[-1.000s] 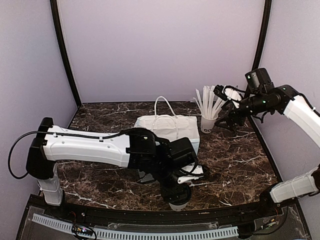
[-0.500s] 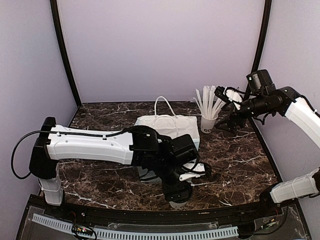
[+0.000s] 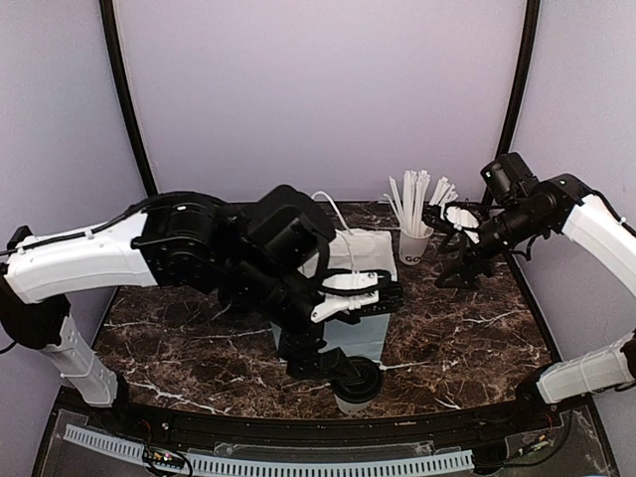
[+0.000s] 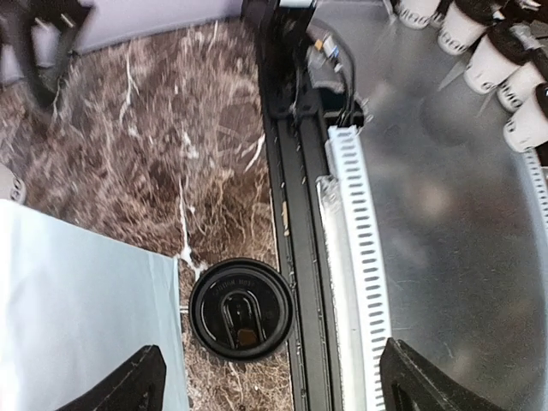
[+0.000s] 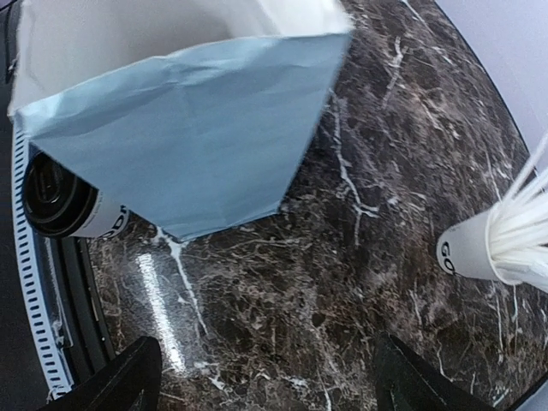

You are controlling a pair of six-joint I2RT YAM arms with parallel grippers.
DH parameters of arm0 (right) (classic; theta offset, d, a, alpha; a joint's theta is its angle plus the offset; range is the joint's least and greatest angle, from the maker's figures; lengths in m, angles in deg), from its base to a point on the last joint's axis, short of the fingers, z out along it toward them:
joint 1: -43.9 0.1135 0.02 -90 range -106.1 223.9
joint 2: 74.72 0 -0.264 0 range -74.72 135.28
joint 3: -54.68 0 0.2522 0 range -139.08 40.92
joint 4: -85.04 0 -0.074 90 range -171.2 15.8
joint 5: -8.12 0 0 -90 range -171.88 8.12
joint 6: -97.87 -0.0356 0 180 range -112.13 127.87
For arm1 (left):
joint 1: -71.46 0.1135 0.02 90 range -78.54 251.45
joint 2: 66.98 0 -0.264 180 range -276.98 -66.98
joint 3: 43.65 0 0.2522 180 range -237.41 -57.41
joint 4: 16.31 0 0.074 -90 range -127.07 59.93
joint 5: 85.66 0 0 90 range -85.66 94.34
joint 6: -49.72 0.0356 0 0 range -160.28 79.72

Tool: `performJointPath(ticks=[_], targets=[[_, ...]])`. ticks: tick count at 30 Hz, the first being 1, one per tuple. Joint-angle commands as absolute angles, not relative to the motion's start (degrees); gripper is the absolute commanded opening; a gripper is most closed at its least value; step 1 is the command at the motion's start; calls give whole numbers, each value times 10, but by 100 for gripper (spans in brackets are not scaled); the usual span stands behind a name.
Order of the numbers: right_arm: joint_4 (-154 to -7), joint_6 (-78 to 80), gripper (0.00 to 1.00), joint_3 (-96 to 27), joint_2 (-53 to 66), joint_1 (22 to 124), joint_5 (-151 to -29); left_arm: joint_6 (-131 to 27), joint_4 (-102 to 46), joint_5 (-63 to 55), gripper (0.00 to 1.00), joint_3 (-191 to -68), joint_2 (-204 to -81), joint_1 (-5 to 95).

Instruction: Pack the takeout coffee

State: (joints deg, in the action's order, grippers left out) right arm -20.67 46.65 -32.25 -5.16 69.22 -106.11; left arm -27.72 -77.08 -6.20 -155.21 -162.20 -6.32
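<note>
The takeout coffee (image 3: 356, 386), a small white cup with a round black lid, stands at the table's near edge, just in front of the white paper bag (image 3: 366, 260). In the left wrist view the lid (image 4: 241, 308) lies below and between my fingers, with the bag (image 4: 77, 317) to its left. My left gripper (image 3: 328, 366) (image 4: 274, 385) is open and empty, hovering above the cup. My right gripper (image 3: 455, 270) (image 5: 265, 377) is open and empty over bare marble at the back right. The right wrist view shows the bag (image 5: 171, 111) and the coffee (image 5: 64, 201) behind it.
A white cup of long white sticks (image 3: 414, 243) (image 5: 488, 248) stands at the back right, next to my right gripper. A white perforated strip (image 4: 351, 257) runs along the table's front edge. Several lidded white cups (image 4: 497, 60) sit beyond that edge.
My left arm has risen and swung up over the bag, and its gripper now sits higher above the coffee. My right gripper has dropped slightly towards the table.
</note>
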Motion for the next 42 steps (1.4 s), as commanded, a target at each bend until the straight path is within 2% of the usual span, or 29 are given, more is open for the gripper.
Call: performJointPath(ticks=[1, 4, 7, 9, 12, 15, 19, 23, 26, 30, 42], targets=[[-172, 494, 86, -306, -67, 755, -1055, -265, -793, -67, 89, -1548, -1531, -46], [-168, 497, 83, -281, -60, 820, -1025, -271, -810, 7, 89, -1540, -1479, -5], [-163, 494, 82, -277, -48, 882, -1022, -267, -801, 16, 88, -1505, -1424, 117], [-165, 492, 82, -293, -35, 912, -1035, -267, -737, 5, 90, -1452, -1375, 203], [-178, 483, 83, -322, -12, 964, -1040, -296, -602, 41, 98, -1358, -1309, 287], [-186, 477, 83, -346, 13, 1002, -1040, -340, -549, 48, 99, -1281, -1304, 377], [-189, 478, 83, -355, 45, 1053, -1028, -394, -505, -19, 99, -1211, -1339, 479], [-199, 466, 83, -367, 80, 1092, -1024, -399, -417, -12, 99, -1118, -1328, 513], [-208, 455, 84, -377, 104, 1113, -1019, -397, -405, -5, 99, -1084, -1312, 523], [-233, 444, 84, -380, 135, 1137, -976, -377, -396, 26, 99, -1068, -1291, 524], [-244, 434, 86, -388, 184, 1165, -918, -383, -400, 11, 99, -1070, -1293, 525]])
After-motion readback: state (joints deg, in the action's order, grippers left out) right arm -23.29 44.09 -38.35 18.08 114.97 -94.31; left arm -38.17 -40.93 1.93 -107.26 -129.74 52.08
